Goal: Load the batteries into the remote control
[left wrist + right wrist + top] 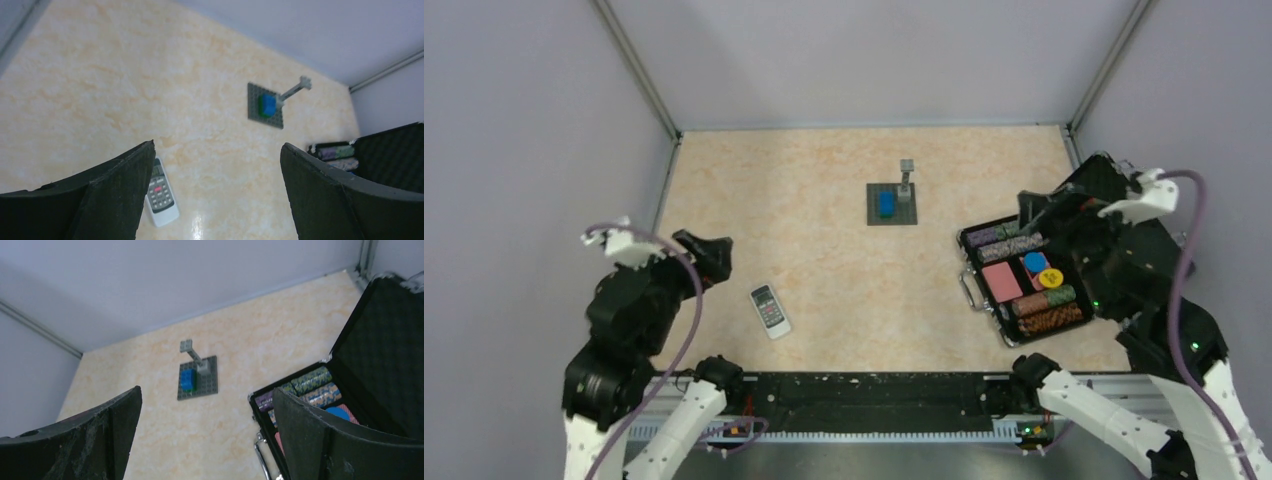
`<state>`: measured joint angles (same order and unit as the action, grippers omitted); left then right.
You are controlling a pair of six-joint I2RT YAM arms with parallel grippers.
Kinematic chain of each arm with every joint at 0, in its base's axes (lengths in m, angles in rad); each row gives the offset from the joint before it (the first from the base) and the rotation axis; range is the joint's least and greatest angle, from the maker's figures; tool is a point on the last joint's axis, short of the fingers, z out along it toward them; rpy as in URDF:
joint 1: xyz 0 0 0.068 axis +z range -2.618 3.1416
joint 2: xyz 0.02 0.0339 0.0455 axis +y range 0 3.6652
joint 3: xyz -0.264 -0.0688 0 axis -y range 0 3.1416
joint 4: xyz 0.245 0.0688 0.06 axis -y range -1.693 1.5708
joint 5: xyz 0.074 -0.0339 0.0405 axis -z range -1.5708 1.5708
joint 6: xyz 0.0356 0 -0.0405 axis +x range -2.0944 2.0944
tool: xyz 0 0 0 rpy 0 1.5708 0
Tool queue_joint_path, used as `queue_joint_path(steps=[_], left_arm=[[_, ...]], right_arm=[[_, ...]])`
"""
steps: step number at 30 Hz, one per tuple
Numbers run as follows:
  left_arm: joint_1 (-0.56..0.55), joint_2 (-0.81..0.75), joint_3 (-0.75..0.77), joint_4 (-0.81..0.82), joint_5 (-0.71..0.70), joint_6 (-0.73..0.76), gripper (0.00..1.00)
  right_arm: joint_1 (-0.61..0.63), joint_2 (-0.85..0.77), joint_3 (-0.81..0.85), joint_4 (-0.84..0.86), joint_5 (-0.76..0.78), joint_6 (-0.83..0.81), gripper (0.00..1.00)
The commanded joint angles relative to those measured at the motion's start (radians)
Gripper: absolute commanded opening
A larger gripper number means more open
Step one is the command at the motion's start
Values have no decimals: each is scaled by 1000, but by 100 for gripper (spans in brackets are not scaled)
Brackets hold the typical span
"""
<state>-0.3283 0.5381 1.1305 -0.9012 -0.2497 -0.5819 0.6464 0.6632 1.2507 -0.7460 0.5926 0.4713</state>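
Note:
The white remote control (770, 310) lies face up on the table near the front left, its dark screen and buttons showing. In the left wrist view it lies (161, 199) just beside my left finger. My left gripper (712, 258) is open and empty, raised to the left of the remote. My right gripper (1049, 205) is open and empty, above the far end of the open chip case. In the right wrist view the wide gap between its fingers (207, 395) shows the table and the grey plate with its blue block and post. No batteries show in any view.
An open black case (977, 290) with rows of poker chips sits at the right, its lid raised. A grey square plate (892, 204) with a blue block and a grey post stands in the far middle. Walls enclose the table on three sides.

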Motion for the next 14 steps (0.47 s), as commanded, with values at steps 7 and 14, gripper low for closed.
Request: queue_joint_path(steps=[7,14], left_arm=[[-1,-161,178,-62,-106,134,99],[0,-176,167,-62,-112,113,99]], right_arm=[[-5,-82,135,27,128,-119,99],[-4,-86,124,30,114,-99,99]])
